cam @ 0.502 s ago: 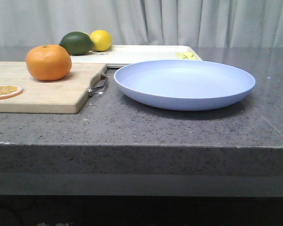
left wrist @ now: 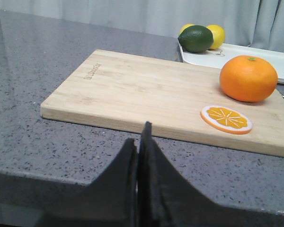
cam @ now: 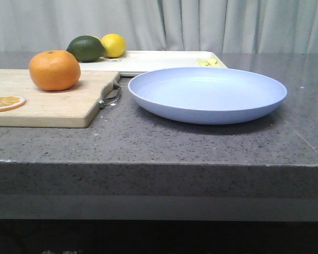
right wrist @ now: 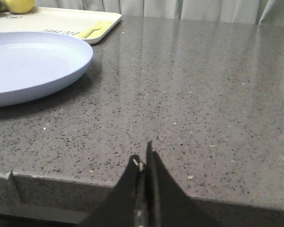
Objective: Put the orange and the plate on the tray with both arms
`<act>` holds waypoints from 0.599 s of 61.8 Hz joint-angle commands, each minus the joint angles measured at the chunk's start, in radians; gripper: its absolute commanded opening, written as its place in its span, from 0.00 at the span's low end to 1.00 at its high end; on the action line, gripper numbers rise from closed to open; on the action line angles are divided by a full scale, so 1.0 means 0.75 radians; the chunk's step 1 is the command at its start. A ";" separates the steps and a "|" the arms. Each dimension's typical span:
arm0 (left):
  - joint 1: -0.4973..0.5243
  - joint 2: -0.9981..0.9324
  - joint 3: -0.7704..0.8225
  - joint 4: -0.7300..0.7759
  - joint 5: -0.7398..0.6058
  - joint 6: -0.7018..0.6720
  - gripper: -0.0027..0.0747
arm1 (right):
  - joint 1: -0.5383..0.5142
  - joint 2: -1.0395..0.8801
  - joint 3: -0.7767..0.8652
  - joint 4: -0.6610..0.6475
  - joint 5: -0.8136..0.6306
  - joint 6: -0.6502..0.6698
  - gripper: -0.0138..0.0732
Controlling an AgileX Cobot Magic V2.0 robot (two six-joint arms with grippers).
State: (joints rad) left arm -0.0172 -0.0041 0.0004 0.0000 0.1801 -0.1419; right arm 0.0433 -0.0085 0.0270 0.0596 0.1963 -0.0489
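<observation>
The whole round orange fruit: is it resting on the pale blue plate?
No, the orange sits on the wooden cutting board, beside the plate.

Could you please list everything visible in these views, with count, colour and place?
orange: one, bright orange, on the cutting board, near its far right corner.
orange slice: one, orange with a pale rim, flat on the board nearer the front.
cutting board: one, light wood, left side of the counter.
plate: one, pale lavender-blue, on the counter right of the board.
tray: one, cream-white, behind the board and plate.
avocado: one, dark green, at the tray's left end.
lemons: two, yellow, one beside and one behind the avocado.
small yellow item: pale yellow, at the tray's right end; too small to identify.
counter: grey speckled stone.
curtain: pale grey, behind.
left end effector: black, shut, at the counter's front edge.
right end effector: black, shut, right of the plate.
</observation>
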 commanded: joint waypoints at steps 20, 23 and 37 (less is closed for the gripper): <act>0.004 -0.026 0.009 -0.015 -0.118 -0.001 0.01 | -0.004 -0.031 -0.005 0.000 -0.103 -0.006 0.09; 0.004 -0.026 0.009 -0.015 -0.118 -0.001 0.01 | -0.004 -0.031 -0.005 0.000 -0.103 -0.006 0.09; 0.004 -0.026 0.009 0.000 -0.149 -0.001 0.01 | -0.004 -0.031 -0.005 0.000 -0.141 -0.006 0.09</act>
State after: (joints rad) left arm -0.0172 -0.0041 0.0004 0.0000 0.1740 -0.1419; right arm 0.0433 -0.0085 0.0270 0.0596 0.1940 -0.0489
